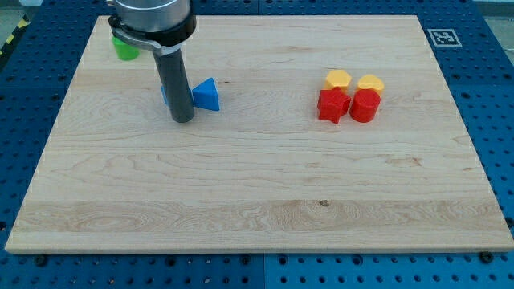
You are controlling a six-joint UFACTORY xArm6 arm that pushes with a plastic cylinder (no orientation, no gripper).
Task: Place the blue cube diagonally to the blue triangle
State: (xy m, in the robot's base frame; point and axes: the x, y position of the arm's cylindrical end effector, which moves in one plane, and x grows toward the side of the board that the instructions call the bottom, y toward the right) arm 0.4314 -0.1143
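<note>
The blue triangle [207, 95] lies on the wooden board at the view's upper left. A sliver of another blue block, likely the blue cube [165, 95], shows just left of my rod, mostly hidden behind it. My tip [183, 120] rests on the board right below and between these two blue blocks, close to both.
A green block [124, 49] sits at the view's top left, partly hidden by the arm. Two yellow blocks [338, 79] [370, 83] and two red blocks [332, 104] [365, 105] cluster at the view's right. The board [257, 193] edge borders a blue pegboard.
</note>
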